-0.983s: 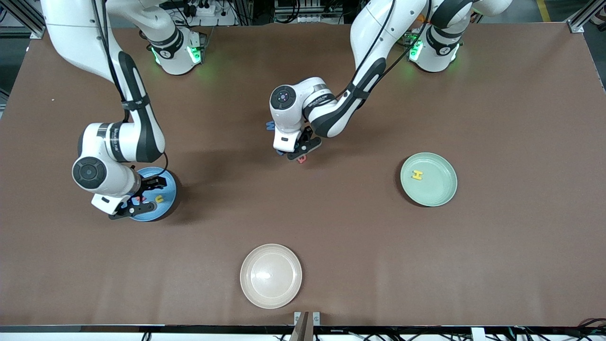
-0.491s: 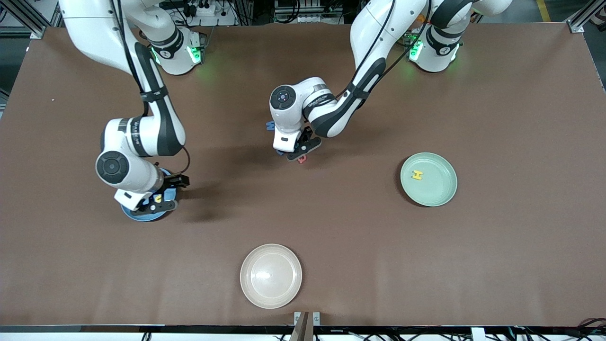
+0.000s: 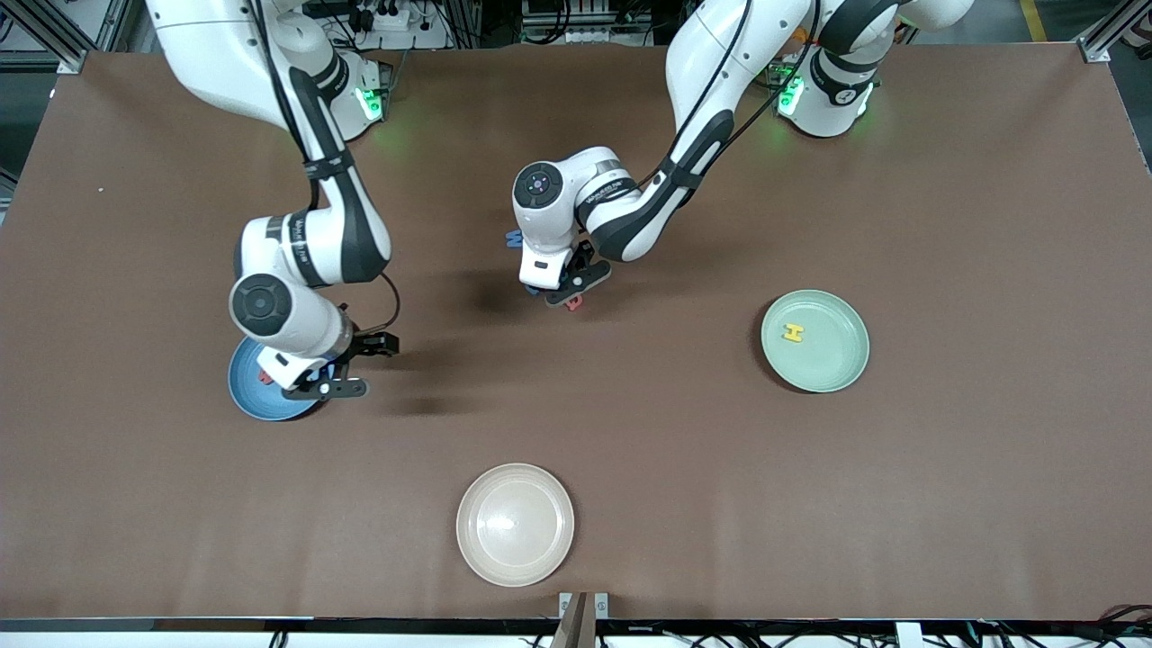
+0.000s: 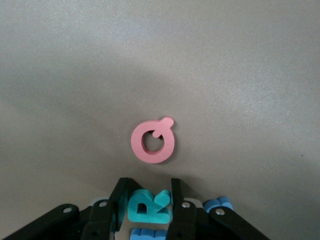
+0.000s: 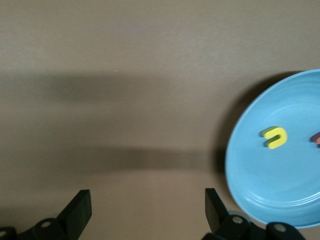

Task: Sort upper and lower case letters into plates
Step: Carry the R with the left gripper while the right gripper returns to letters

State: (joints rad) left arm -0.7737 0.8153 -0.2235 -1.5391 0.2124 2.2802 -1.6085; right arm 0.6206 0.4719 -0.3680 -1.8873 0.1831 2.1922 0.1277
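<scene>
Letters lie clustered near the middle of the brown counter (image 3: 945, 468), under the left hand (image 3: 567, 292), which is down among them. In the left wrist view its fingers (image 4: 116, 205) are drawn in on either side of a teal letter R (image 4: 149, 206), clamped on it at counter level. Just beside that, a pink letter Q (image 4: 154, 142) lies flat and free on the counter, apart from the fingertips. A blue letter (image 4: 150, 234) shows between the fingers, closer to the wrist, and another blue letter (image 4: 219, 204) peeks out beside one finger; which letters they are cannot be told. In the front view a further blue letter (image 3: 513, 238) sticks out from under the left wrist, on the side toward the right arm.

The right hand (image 3: 346, 367) hangs in the air over the counter at the rim of the blue plate (image 3: 247, 396), its fingers (image 5: 80, 210) spread wide apart with nothing between them. The blue plate sits toward the right arm's end of the counter. In the right wrist view it holds a yellow lower-case letter (image 5: 275, 137) shaped like a u or n, and the edge of a red letter (image 5: 316, 138) close to it; the red one also shows in the front view.

The mint green plate (image 3: 832, 364) sits toward the left arm's end of the counter, with a yellow letter H (image 3: 792, 333) lying in it. A cream-white plate (image 3: 515, 525) stands nearer to the front camera than the other two plates, roughly between them.
</scene>
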